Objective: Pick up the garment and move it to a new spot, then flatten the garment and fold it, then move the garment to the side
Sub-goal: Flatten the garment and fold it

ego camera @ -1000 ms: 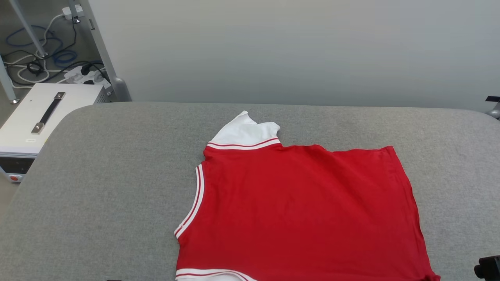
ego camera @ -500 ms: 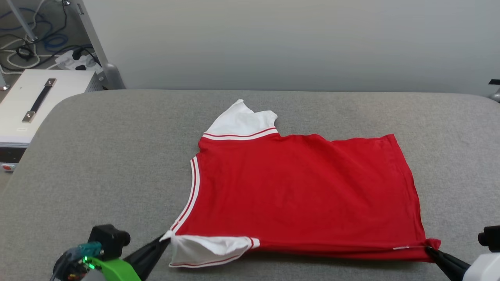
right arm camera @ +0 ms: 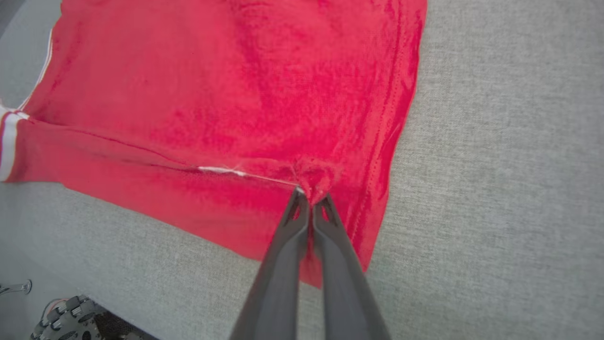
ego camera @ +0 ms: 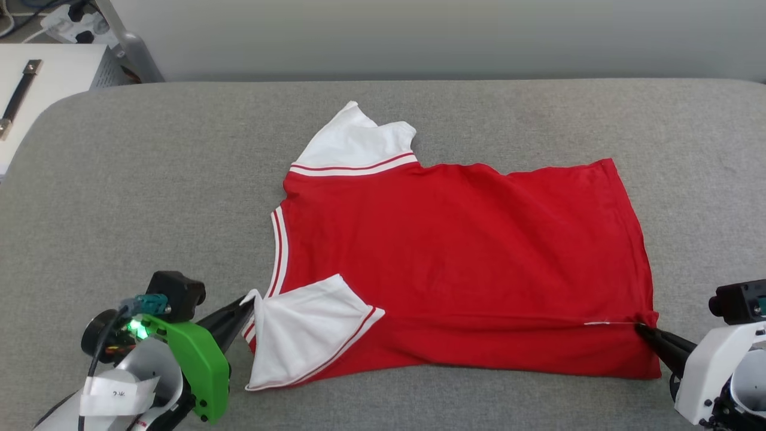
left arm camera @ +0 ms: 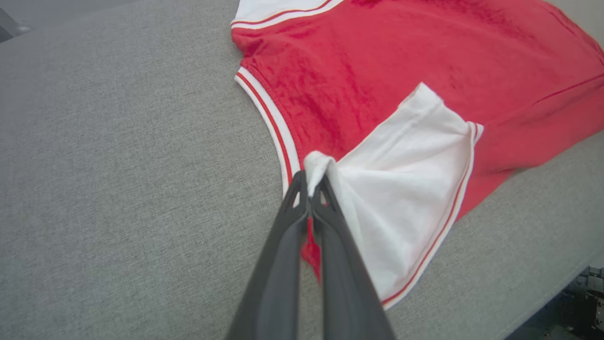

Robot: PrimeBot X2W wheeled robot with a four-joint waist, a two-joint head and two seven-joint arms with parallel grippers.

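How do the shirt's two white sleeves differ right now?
The far sleeve lies on the grey surface, sticking out from the garment; the near sleeve is folded partly over the red body. The far sleeve is free; the near sleeve's edge is pinched by the left gripper. Both are white with red-and-white striped trim.

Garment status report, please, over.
Left gripper shut on the garment, at its near white sleeve. Right gripper shut on the near hem corner. Garment spread on the grey table, near edge turned up. Nothing seen in the way.
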